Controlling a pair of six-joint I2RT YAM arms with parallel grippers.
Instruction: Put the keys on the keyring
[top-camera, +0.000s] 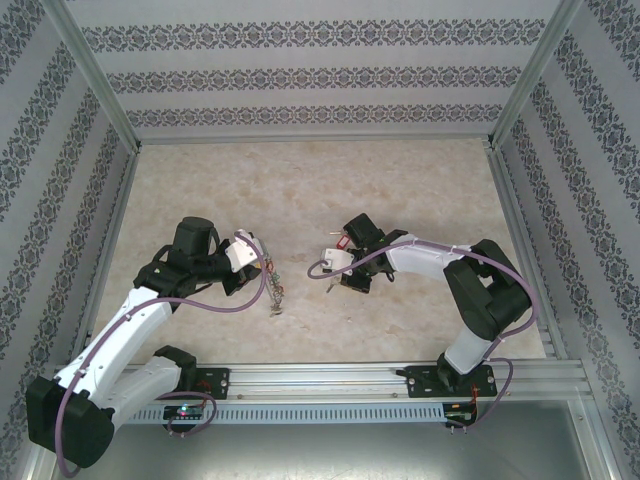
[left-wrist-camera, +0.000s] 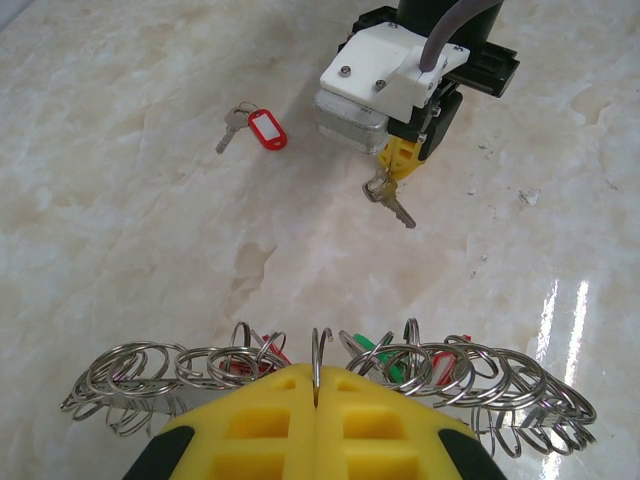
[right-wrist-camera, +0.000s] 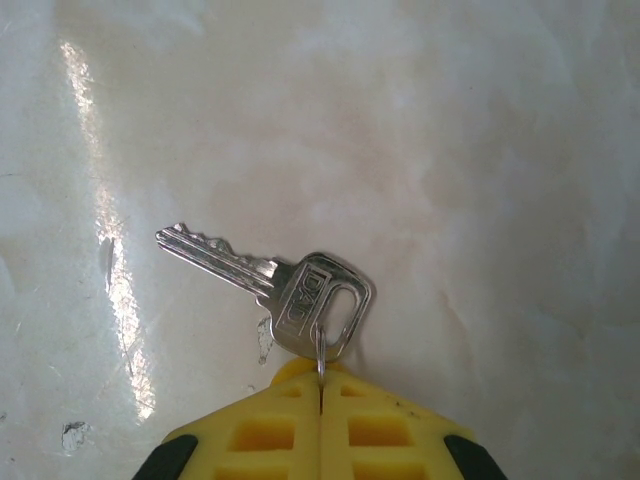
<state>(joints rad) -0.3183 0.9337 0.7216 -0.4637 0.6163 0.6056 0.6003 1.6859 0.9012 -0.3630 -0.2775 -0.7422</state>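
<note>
R gripper (right-wrist-camera: 320, 385) clamps key (right-wrist-camera: 300, 292) by its tiny ring (right-wrist-camera: 320, 352), L gripper (left-wrist-camera: 316, 395) clamps keyring (left-wrist-camera: 480, 385); thin-wire grips may slip, dropping key.

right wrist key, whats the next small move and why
Probably carry the silver metal key toward the large grey chain-like keyring. The right claw is shut on the key's small ring, the left claw is shut on one upright loop of the keyring, and a gap separates the two.
</note>
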